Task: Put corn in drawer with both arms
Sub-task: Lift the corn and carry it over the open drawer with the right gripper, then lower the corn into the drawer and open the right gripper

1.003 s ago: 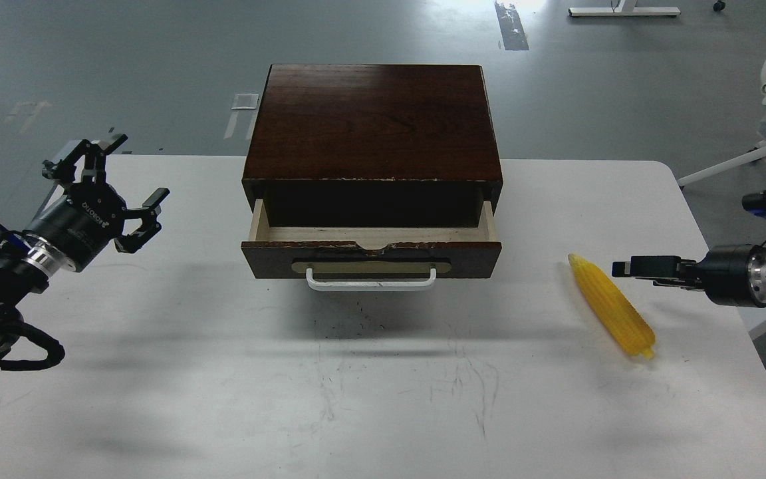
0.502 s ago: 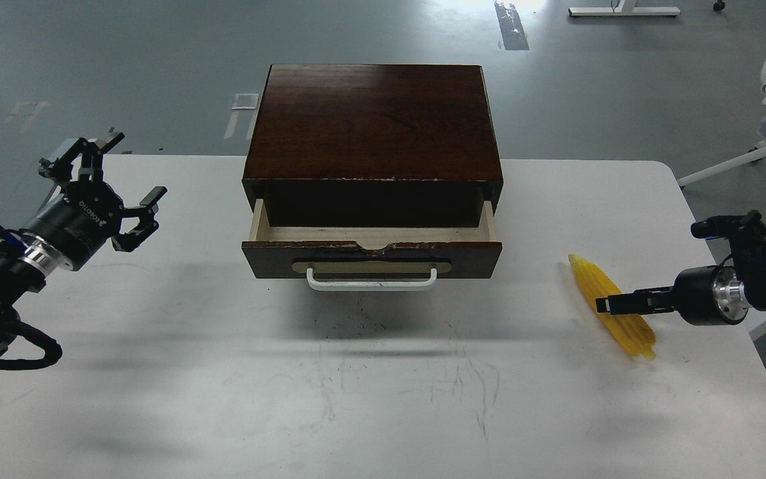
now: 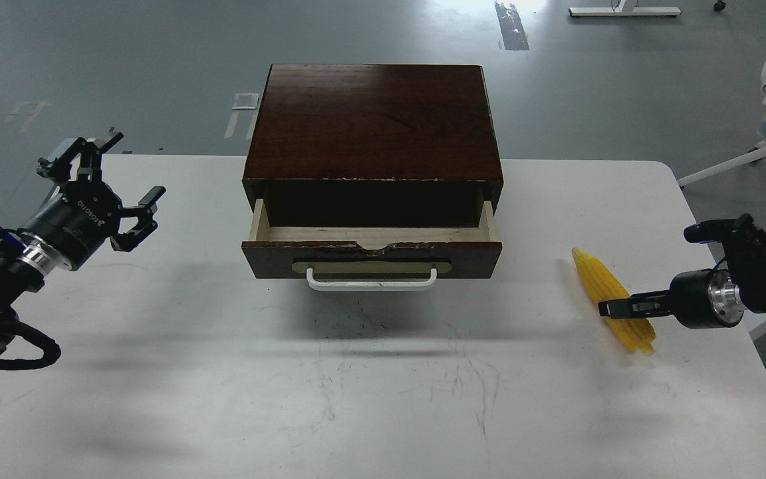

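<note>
From my head view, the corn (image 3: 612, 299) lies on the white tabletop (image 3: 383, 399) at the right, well apart from the drawer (image 3: 371, 249), its pointed tip toward the far side and its blunt end nearer me. My right gripper (image 3: 612, 309) sits across its lower half, seen edge-on and dark, so I cannot tell whether the fingers are apart, closed, or already pressing on the cob. I judge the corn to be a light, hollow, rigid plastic piece: it should not bend or bruise, but its smooth rounded kernels and its taper could let it roll or squirt out toward the thin tip. The thicker middle, taken across the cob's width, looks to me the safest hold. The drawer stands partly pulled out of its dark wooden cabinet (image 3: 373, 120), pale inside showing, with a white bar handle (image 3: 371, 279) on a brass-coloured plate. My left gripper (image 3: 114, 193) hangs at the far left above the tabletop, fingers spread wide and holding nothing. The only writing I can read is "ROBOTIQ" on its body; the corn and drawer show no labels.
</note>
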Motion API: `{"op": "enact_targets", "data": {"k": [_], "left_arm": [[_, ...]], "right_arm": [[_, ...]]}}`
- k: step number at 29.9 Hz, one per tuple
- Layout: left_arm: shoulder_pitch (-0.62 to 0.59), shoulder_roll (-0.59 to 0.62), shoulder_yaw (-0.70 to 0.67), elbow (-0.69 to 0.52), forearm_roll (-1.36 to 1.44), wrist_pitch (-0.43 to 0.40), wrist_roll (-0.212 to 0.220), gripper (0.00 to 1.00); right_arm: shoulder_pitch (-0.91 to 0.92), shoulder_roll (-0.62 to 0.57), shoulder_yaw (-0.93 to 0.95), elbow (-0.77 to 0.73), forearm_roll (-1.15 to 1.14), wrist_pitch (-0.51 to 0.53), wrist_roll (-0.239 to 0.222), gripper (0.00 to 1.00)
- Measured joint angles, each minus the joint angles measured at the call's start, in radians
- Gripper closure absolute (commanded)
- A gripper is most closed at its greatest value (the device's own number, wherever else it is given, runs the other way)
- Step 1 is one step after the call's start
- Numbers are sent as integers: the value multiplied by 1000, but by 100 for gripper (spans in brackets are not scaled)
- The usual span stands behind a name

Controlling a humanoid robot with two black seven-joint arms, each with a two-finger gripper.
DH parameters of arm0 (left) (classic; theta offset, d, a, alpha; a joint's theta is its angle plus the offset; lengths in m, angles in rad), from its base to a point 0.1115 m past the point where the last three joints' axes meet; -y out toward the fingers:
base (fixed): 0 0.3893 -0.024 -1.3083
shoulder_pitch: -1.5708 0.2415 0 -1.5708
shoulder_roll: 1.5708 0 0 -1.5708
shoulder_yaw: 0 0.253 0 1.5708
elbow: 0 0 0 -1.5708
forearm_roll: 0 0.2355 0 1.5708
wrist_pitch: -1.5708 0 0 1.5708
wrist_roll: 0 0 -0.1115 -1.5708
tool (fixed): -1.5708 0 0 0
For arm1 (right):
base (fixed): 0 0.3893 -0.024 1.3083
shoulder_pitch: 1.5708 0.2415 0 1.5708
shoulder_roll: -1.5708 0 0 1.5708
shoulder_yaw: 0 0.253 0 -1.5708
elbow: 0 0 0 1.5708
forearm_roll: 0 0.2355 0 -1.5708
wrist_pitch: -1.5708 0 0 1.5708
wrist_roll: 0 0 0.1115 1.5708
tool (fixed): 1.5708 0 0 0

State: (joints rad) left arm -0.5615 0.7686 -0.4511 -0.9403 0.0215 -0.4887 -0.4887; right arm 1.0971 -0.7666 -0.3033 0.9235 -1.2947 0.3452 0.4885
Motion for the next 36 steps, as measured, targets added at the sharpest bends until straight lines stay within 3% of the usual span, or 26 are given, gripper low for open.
{"op": "enact_targets", "data": {"k": [7,11,17,22,28,34,36], "left_arm": [[-1,4,-13,0,1,0,0,1],[-1,11,-14,0,0,0,0,1],[-2,21,-20,-2,0,0,0,1],[-2,33,-22,-6,-2,0,0,1],[2,44,-22,-9,-3,0,0,1],[3,49,-21,-9,-3,0,0,1],[3,49,-21,-9,-3,0,0,1]], "right_arm": [[305,-51,-4,96,2,2,0,100],[473,-22,-50,147,0,3,0,100],[699,149,-182,221,-9,-6,0,100],[807,331,-262,239,-71,-76,0,100],[843,510,-351,231,-94,-166,0,100],[845,616,-422,199,-140,-238,0,100],[844,643,-445,185,-144,-256,0,96]]}}
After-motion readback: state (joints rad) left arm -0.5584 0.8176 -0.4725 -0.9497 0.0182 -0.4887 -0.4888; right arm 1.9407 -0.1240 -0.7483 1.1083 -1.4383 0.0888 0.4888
